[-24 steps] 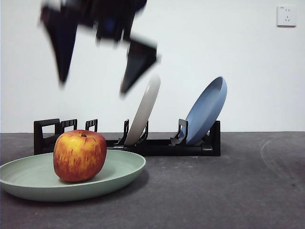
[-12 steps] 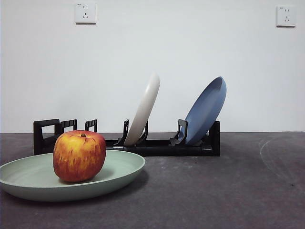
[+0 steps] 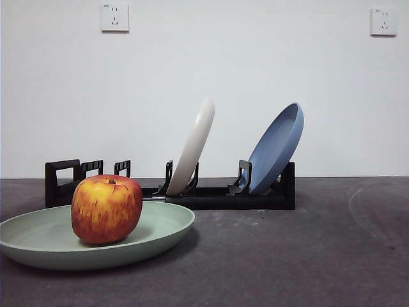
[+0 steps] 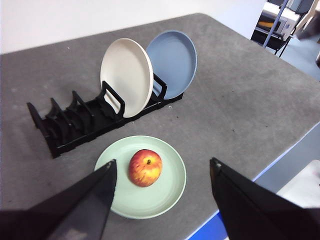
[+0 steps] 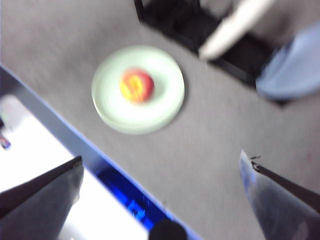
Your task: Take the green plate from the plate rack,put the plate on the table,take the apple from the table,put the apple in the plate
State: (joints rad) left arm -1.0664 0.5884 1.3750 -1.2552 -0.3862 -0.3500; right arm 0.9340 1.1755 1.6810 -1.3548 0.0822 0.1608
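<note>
Arm gone from front view; apple (image 3: 107,209) on green plate (image 3: 163,233), pincers clear.

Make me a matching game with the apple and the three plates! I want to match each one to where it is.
Things:
1. apple
2. green plate
3. cream-white plate
4. blue plate

Places:
A. leaning in the plate rack at the end far from its loop handle
B. lying flat on the table
C. leaning in the rack near its middle
D. sitting in the green plate

Pairs: 1-D, 2-B, 3-C, 4-A
</note>
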